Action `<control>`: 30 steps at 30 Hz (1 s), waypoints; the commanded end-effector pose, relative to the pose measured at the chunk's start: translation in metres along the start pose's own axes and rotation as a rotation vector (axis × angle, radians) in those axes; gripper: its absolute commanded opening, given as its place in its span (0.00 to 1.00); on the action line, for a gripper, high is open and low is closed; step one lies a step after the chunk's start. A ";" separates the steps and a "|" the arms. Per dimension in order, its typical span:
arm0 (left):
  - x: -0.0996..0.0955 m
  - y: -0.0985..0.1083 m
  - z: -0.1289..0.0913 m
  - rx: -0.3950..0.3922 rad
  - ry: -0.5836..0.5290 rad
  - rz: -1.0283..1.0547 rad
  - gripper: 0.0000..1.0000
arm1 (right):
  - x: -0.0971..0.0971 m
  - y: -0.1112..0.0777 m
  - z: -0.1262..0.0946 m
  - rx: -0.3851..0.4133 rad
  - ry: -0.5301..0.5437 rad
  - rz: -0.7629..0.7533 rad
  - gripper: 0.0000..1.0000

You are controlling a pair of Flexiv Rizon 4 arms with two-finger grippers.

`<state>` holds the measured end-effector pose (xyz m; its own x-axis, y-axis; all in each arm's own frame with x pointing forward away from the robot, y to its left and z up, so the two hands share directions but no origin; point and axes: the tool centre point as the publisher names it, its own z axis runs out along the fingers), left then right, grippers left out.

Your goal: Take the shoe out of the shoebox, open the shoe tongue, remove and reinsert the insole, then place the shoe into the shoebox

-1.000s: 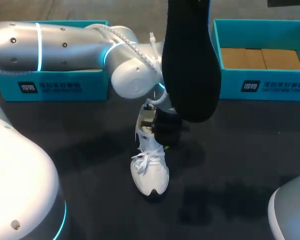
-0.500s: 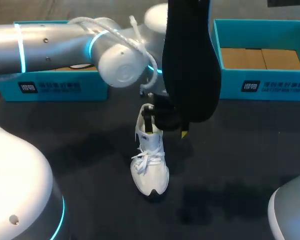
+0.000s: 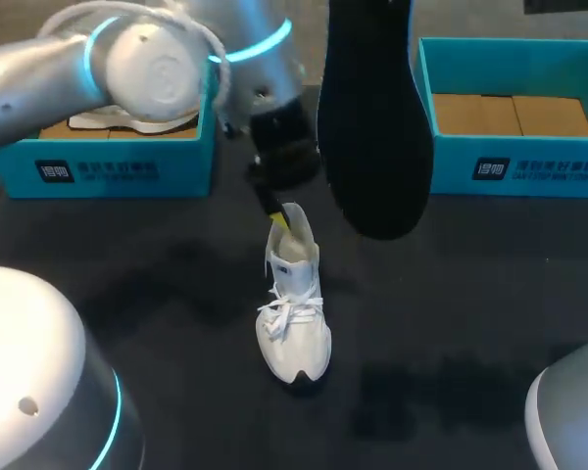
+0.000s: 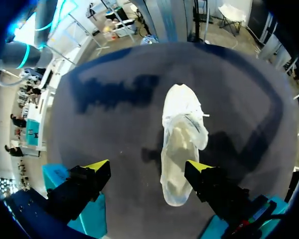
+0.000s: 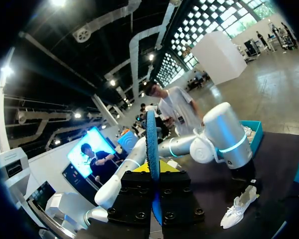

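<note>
Shoe (image 3: pixel 294 313) stands upright on the dark counter (image 3: pixel 451 294), mid-scene, toe toward the near edge, laces done up, heel opening facing up and far. It is outside both boxes: left shoebox (image 3: pixel 127 168) at far left with another white shoe inside, right shoebox (image 3: pixel 514 166) at far right showing only its brown base. Insole (image 3: pixel 372 127) is out of the shoe and hangs high over the counter, just right of and above the heel. Risks, as judged: nothing braces the shoe, so pushing the insole in could slide or tip it; the insole is long, floppy and pinched at one end only, so its free end may curl or miss the narrow opening; the tongue may sag back over the mouth and block entry; the left arm's finger (image 3: pixel 279 217) could nudge the shoe at the heel collar, though contact cannot be told from here. Left gripper (image 4: pixel 148 167): spread wide, holding nothing, shoe under it and closer to one finger than the other. Right gripper (image 5: pixel 157 173): closed on the insole, clamping its flat faces, edge pointing up between the fingers.
</note>
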<state>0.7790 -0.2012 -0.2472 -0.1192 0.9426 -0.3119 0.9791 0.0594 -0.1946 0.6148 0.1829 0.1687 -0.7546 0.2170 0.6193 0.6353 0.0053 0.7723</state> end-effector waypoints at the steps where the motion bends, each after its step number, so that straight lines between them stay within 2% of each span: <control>1: 0.021 0.001 -0.024 -0.002 -0.283 0.001 1.00 | 0.000 0.003 0.004 0.002 0.000 0.001 0.00; 6: 0.028 0.001 -0.031 -0.026 -0.411 0.015 1.00 | 0.000 0.003 0.004 0.002 0.000 0.001 0.00; 11: 0.037 -0.004 -0.035 0.009 -0.531 0.014 1.00 | 0.000 0.003 0.004 0.002 0.000 0.001 0.00; 13: 0.037 -0.005 -0.036 -0.033 -0.595 0.008 1.00 | 0.000 0.003 0.004 0.002 0.000 0.001 0.00; 30: 0.037 -0.005 -0.036 -0.033 -0.595 0.008 1.00 | 0.000 0.003 0.004 0.002 0.000 0.001 0.00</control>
<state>0.7787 -0.1570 -0.2211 -0.1715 0.6733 -0.7192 0.9831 0.0698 -0.1691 0.6149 0.1828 0.1687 -0.7546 0.2170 0.6193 0.6353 0.0052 0.7723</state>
